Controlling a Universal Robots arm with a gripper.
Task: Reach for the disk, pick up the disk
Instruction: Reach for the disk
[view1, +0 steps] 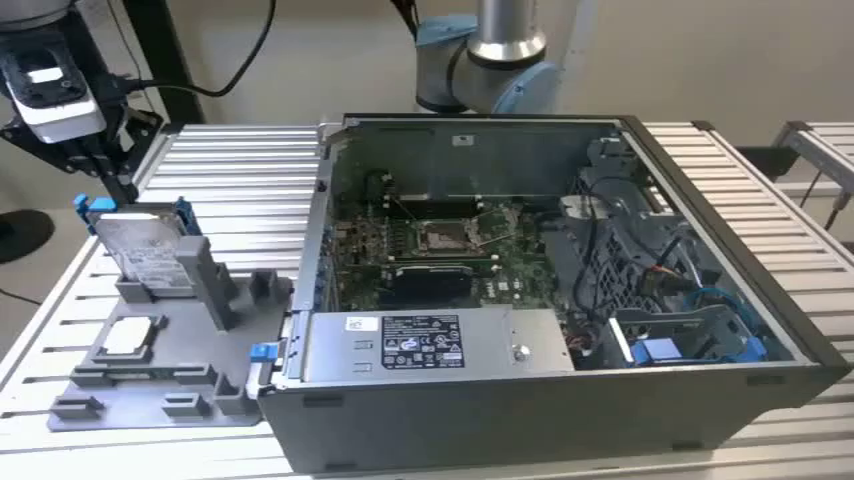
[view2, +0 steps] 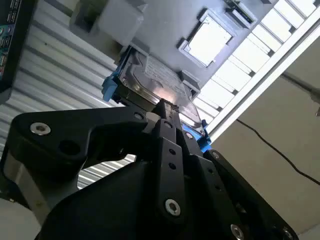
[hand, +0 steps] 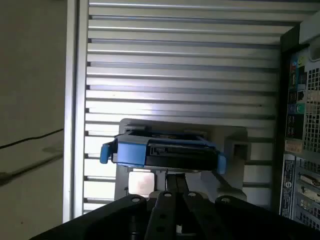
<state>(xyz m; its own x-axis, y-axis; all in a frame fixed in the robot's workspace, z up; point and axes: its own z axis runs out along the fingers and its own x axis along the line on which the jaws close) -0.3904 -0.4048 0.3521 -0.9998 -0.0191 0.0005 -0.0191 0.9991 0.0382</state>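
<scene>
The disk (view1: 144, 250) stands on edge in a grey holder (view1: 160, 395) at the exterior view's left. It is silver with a white label and blue rails at its upper corners. My gripper (view1: 123, 185) hangs just above and slightly behind the disk's top edge, fingers together and holding nothing. In the second wrist view the black fingers (view2: 164, 112) point at the disk (view2: 155, 80). The first wrist view shows the disk's top edge (hand: 160, 150) just beyond the gripper (hand: 171, 176).
A small square silver chip (view1: 130, 335) lies in the holder in front of the disk. An open computer case (view1: 534, 400) takes up the exterior view's middle and right, a grey box with a sticker (view1: 420, 340) inside. All of it rests on a slatted metal table (view1: 240, 160).
</scene>
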